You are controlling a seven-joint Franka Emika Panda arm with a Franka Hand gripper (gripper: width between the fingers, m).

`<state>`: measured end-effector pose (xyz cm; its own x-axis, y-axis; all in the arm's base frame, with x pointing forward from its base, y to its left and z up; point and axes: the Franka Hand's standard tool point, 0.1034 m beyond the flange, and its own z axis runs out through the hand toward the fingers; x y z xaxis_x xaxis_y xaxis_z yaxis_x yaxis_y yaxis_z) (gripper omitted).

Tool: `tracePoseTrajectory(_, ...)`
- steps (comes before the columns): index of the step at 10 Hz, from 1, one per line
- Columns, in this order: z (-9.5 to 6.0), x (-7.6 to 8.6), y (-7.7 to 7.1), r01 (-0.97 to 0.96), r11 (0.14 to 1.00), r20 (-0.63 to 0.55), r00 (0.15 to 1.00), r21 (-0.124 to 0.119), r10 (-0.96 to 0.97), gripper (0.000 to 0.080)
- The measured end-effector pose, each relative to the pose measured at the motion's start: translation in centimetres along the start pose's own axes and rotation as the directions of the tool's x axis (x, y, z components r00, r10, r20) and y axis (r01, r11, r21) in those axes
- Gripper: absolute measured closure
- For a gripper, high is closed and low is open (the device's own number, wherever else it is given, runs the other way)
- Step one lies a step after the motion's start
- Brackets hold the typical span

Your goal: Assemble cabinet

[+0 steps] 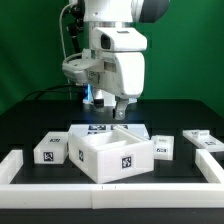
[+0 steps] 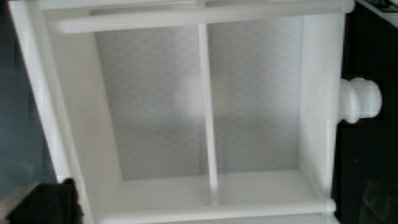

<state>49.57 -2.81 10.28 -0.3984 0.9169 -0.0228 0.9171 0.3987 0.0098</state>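
Observation:
The cabinet [image 1: 113, 152] is a large white open box with a square tag on its front, standing in the middle of the black table. My gripper [image 1: 110, 108] hangs just above its back edge, jaws spread wide and holding nothing. In the wrist view the cabinet's open inside [image 2: 151, 110] fills the picture, with a thin divider wall [image 2: 206, 110] down its middle and a round white knob [image 2: 361, 100] on one outer side. A dark fingertip [image 2: 43, 204] shows at one corner, outside the cabinet wall. My gripper [image 2: 214, 212] hovers above the box without touching it.
Small white tagged blocks lie at the exterior view's left [image 1: 48, 151] and right [image 1: 160, 147], with another further right [image 1: 200, 140]. Long white border rails [image 1: 24, 166] frame the work area on both sides [image 1: 209, 166]. The marker board [image 1: 98, 127] lies behind the cabinet.

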Motion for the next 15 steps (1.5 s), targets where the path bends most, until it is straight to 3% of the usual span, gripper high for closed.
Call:
tracePoseTrajectory(2,0.1,0.0,-0.1,-0.001,1.0,-0.001,1.0,0.002,0.001,0.0002)
tracePoseTrajectory(8,4.0,2.0,-5.3,0.015,0.995,-0.058,0.998,0.098,-0.009,0.0002)
tracePoseTrajectory(10,4.8,2.0,-6.4,0.002,0.993,-0.069,0.998,0.117,0.007,0.0002)
tracePoseTrajectory(13,6.6,2.3,-7.0,-0.004,0.99,-0.089,0.996,0.143,0.017,0.0002)
tracePoseTrajectory(15,7.2,2.2,-6.5,-0.006,0.989,-0.094,0.995,0.146,0.02,0.0002)
